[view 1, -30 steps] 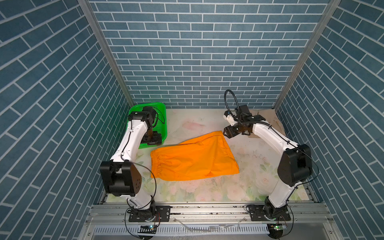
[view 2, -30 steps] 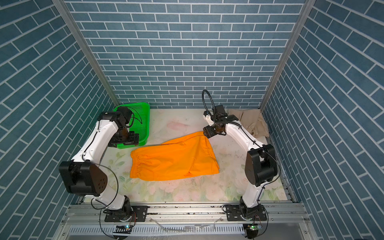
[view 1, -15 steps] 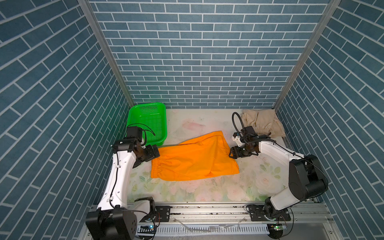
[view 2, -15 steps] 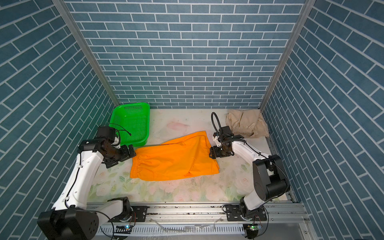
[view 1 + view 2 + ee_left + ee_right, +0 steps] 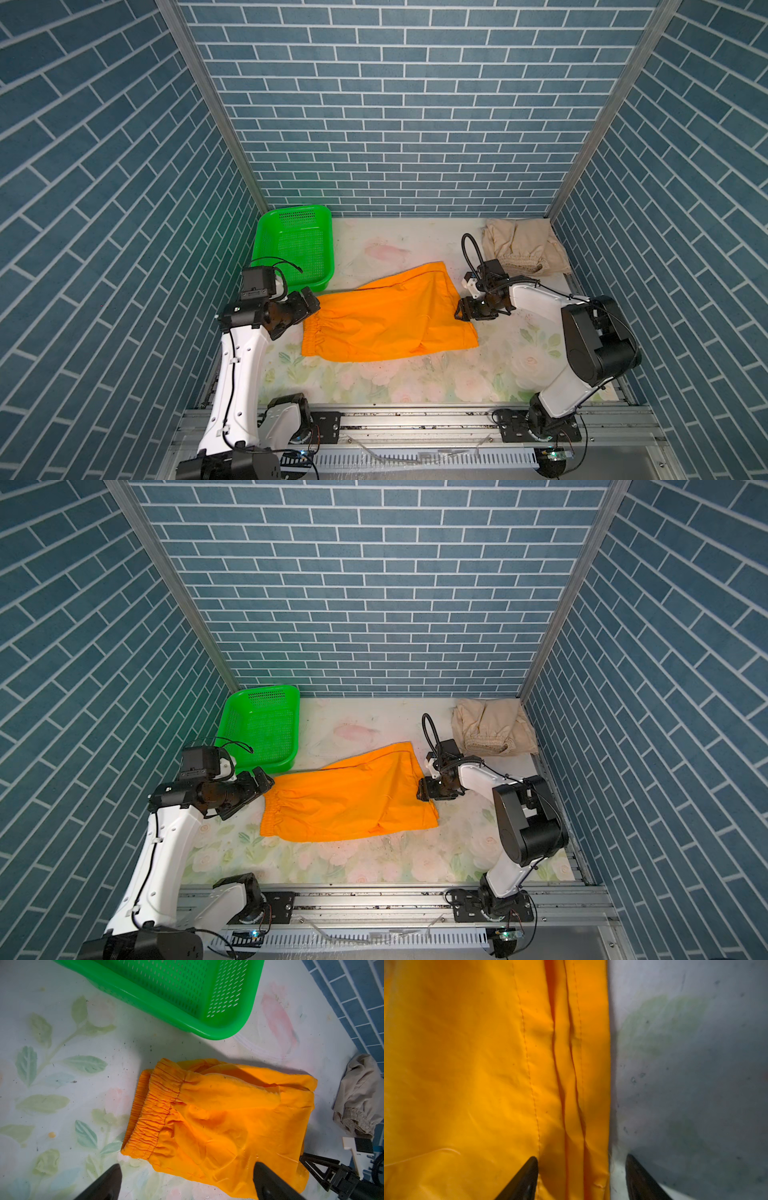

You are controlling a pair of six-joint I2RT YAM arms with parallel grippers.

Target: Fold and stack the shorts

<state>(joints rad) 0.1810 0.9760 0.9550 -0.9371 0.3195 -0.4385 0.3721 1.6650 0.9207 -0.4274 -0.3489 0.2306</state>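
The orange shorts (image 5: 386, 320) (image 5: 349, 800) lie flat mid-table, with the waistband on the left and the leg hems on the right. My left gripper (image 5: 309, 305) (image 5: 259, 785) (image 5: 187, 1164) is open wide at the waistband end, one fingertip over the cloth (image 5: 228, 1122) and one over the table. My right gripper (image 5: 461, 311) (image 5: 422, 791) (image 5: 581, 1156) is low at the hem edge. It is open and straddles the hem (image 5: 571, 1084), with one finger on cloth and one on the table. The beige shorts (image 5: 519, 249) (image 5: 490, 729) (image 5: 359, 1101) lie crumpled at the back right.
A green perforated basket (image 5: 297, 216) (image 5: 270, 696) (image 5: 218, 1034) stands at the back left, just behind my left gripper. Blue brick walls close in three sides. The floral table cover (image 5: 415, 382) shows in front of the orange shorts.
Both arms came forward, and the right one came down. The left gripper left the basket for the waistband end. The right gripper slid from the far corner along the hem, uncovering the beige shorts, and its jaws narrowed.
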